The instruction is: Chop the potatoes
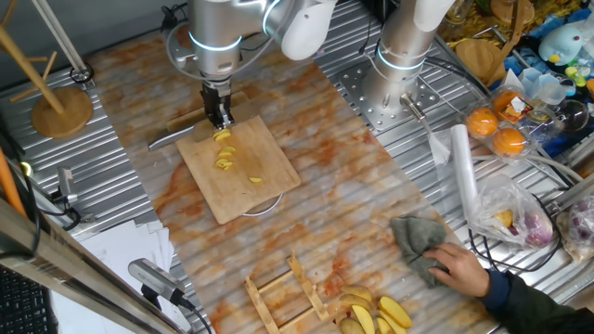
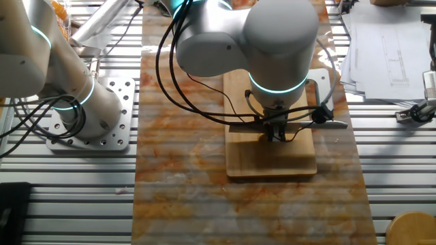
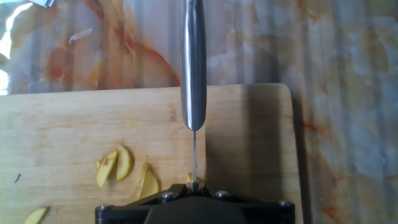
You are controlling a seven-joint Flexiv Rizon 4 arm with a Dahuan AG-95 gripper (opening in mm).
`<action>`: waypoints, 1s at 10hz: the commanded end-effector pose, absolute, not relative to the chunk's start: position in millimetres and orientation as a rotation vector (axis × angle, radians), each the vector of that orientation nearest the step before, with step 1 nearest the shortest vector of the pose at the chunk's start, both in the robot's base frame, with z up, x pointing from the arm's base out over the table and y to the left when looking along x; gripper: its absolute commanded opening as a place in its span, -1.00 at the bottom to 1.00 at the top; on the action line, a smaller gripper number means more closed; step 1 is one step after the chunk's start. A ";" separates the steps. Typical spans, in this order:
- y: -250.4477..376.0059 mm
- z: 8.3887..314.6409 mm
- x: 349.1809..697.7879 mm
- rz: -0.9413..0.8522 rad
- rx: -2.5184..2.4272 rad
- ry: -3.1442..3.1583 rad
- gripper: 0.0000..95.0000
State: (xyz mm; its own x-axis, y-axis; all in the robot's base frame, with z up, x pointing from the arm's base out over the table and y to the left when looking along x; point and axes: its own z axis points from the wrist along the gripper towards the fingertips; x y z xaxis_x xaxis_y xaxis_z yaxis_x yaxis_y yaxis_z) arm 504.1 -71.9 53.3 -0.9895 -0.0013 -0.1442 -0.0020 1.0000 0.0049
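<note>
In the hand view the knife (image 3: 193, 68) runs straight up the middle of the frame, with its handle at the top and the thin blade edge coming down to the gripper (image 3: 194, 185) at the bottom edge. The fingers are closed on the knife. How tightly they close cannot be told, because the housing hides them.

The potatoes lie on the board (image 3: 62, 124). The slices (image 3: 115, 167) are at lower left of the blade, near it but apart from it, and one more piece is at the far lower left corner. A small yellow bit shows just beside the blade where it meets the gripper. It may be the lump under the edge, but that is not clear.

In one fixed view the slices (image 1: 224, 158) run in a short row from the gripper (image 1: 221, 119) toward the lower right of the board (image 1: 200, 181).

So I judge that the next cut needs the blade to go to the left in the hand view, with its long axis across the slices.
</note>
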 end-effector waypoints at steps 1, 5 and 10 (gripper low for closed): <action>-71.5 38.2 506.7 0.010 -0.005 2.991 -1.00; -70.6 16.9 509.0 -0.015 -0.020 2.963 -1.00; -70.1 10.4 509.7 -0.010 -0.032 2.953 -1.00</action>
State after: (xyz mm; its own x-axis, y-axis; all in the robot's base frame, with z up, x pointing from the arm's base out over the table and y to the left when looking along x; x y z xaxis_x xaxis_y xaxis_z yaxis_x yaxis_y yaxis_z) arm 503.8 -69.2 52.2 -0.9822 -0.0247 -0.1862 -0.0250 0.9997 -0.0007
